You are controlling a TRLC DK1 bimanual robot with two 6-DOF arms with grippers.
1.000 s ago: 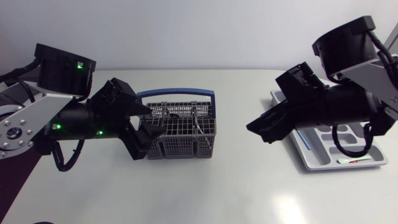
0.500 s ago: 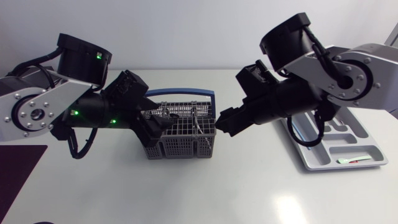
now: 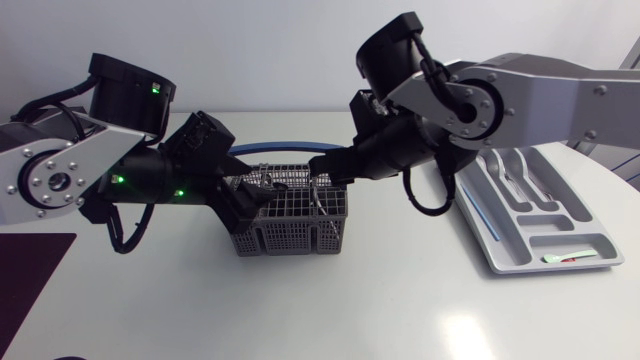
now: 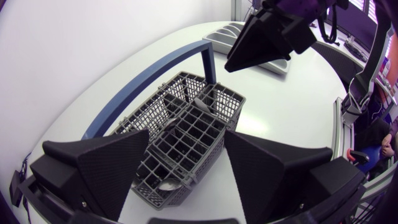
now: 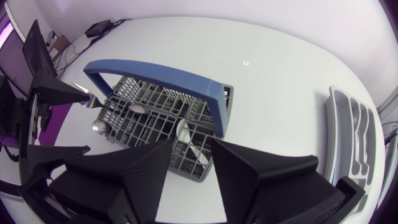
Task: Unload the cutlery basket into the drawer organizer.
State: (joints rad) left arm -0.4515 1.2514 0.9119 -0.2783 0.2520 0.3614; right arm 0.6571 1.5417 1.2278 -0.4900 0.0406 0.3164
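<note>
The grey wire cutlery basket [image 3: 292,212] with its blue arched handle [image 3: 290,147] stands mid-table. Spoons [image 5: 186,134] and other cutlery [image 4: 199,102] lie in its compartments. My left gripper [image 3: 238,196] is open wide and hovers above the basket's left end [image 4: 180,134]. Coming in from the right, my right gripper [image 3: 322,170] hovers over the basket's right rear corner, its fingers [image 5: 146,171] a narrow gap apart with nothing between them. It also shows in the left wrist view as a dark wedge [image 4: 249,53] beyond the basket. The grey drawer organizer [image 3: 590,262] lies at the right.
The organizer [image 5: 357,124] holds some cutlery [image 3: 520,180], a blue piece [image 3: 487,222] along its left side and a green-and-red item [image 3: 570,258] in its near compartment. A dark purple mat [image 3: 30,290] lies at the table's left front.
My right arm swung left from over the organizer to the basket, and its fingers drew closer together. My left arm shifted slightly right, its open fingers still above the basket's end.
</note>
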